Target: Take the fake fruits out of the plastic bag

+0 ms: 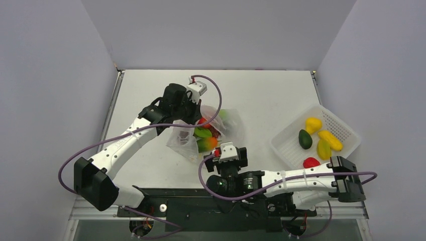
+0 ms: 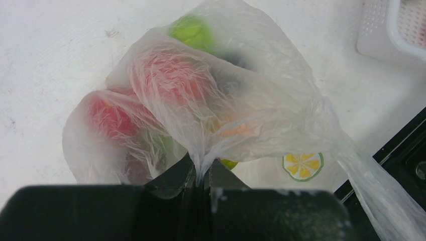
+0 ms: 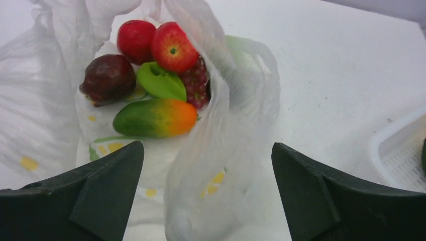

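The clear plastic bag [image 1: 228,125] printed with citrus slices lies mid-table, its mouth toward the near edge. My left gripper [image 1: 193,111] is shut on a pinched fold of the bag [image 2: 201,165] at its far side and holds it up. Inside, the right wrist view shows two red fruits [image 3: 173,47], a dark maroon fruit [image 3: 108,78], a green leaf-shaped piece [image 3: 161,83], a grape bunch [image 3: 196,85] and a green-orange mango [image 3: 155,118]. My right gripper [image 3: 208,165] is open at the bag's mouth, film [image 3: 216,165] between its fingers.
A white perforated basket [image 1: 346,128] stands at the right with yellow, dark green and red fruits in it. Its corner shows in the left wrist view [image 2: 397,30]. The black base rail [image 1: 191,201] runs along the near edge.
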### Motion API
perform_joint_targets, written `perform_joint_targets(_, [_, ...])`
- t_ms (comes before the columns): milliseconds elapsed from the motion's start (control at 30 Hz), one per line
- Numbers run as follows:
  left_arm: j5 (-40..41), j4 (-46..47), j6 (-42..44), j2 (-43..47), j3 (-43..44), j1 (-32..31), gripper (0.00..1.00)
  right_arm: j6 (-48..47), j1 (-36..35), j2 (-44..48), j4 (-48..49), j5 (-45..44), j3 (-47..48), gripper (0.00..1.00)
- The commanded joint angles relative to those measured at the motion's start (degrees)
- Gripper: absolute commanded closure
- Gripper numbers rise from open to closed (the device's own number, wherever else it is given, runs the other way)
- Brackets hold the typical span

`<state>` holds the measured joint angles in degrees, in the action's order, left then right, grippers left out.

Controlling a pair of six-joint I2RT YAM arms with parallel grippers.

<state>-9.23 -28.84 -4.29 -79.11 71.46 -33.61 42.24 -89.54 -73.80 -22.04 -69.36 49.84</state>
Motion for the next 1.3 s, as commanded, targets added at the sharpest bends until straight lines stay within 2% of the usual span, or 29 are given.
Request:
perform_joint_targets(0, [-1.8,2.1,0.3,-0.3,1.2,-0.8,1.00,-4.8,6.7,-4.4,0.5,-3.1,5.3,0.06])
perform_joint_targets(67, [-1.2,2.5,0.8,0.1,0.7,-1.1,1.00,-5.8,10.6,-5.7,0.6,-0.7,6.6,0.08])
perform_joint_targets(133, [-0.8,2.5,1.2,0.2,0.4,-1.2,1.00,-8.9,13.5,-6.2,2.0,2.5,6.9,0.16])
perform_joint_targets(167, [-1.0,2.4,1.4,0.1,0.6,-1.2,1.00,-11.4,15.0,-6.1,2.6,3.7,6.5,0.28])
perform_joint_targets(233, [-1.7,1.8,1.8,-0.1,0.8,-1.2,1.00,-13.3,17.5,-5.0,4.7,7.5,4.7,0.43])
perform_joint_targets(300, [-1.9,1.9,2.4,-0.1,0.4,-1.5,1.00,-13.7,21.4,-2.1,6.5,17.2,1.6,0.50])
perform_joint_targets(367, [-1.9,1.3,2.7,-0.6,0.7,-1.5,1.00,-13.8,24.5,1.4,8.6,22.5,-2.2,0.54])
perform_joint_targets(467, [-2.3,0.5,2.8,-1.2,1.7,-1.3,1.00,-15.3,28.2,6.9,11.6,27.2,-7.2,0.55])
perform_joint_targets(533, [-2.2,0.8,2.8,-1.0,1.2,-1.3,1.00,-16.1,31.5,10.4,11.7,29.6,-8.9,0.45])
perform_joint_targets(600, [-2.1,0.6,2.7,-1.3,1.4,-1.1,1.00,-17.3,32.2,12.8,10.8,29.7,-9.6,0.28])
perform_joint_targets(667, [-2.4,0.4,2.7,-1.4,1.6,-1.1,1.00,-19.5,32.4,14.0,10.9,28.6,-10.3,0.21])
perform_joint_targets(933, [-3.5,-0.1,3.1,-2.1,2.0,-1.8,0.99,-32.5,32.5,9.8,11.7,23.8,-7.5,0.18])
perform_joint_targets(1067, [-3.4,0.6,3.2,-1.2,1.3,-1.7,0.97,-37.3,33.5,7.0,12.9,25.8,-5.7,0.19])
perform_joint_targets(1133, [-3.8,0.6,3.3,-0.8,1.3,-1.6,0.97,-38.7,33.7,6.3,14.3,26.8,-5.2,0.25])
perform_joint_targets(1200, [-4.2,0.9,3.9,-0.1,0.8,-1.9,0.92,-38.6,34.9,6.0,15.5,30.6,-4.7,0.48])
perform_joint_targets(1233, [-4.3,1.5,4.0,0.6,0.2,-2.2,0.88,-38.2,35.6,6.3,15.3,34.1,-4.0,0.72])
perform_joint_targets(1267, [-4.5,1.8,4.0,0.8,-0.3,-2.3,0.85,-36.9,36.0,6.6,15.1,35.9,-3.7,0.87])
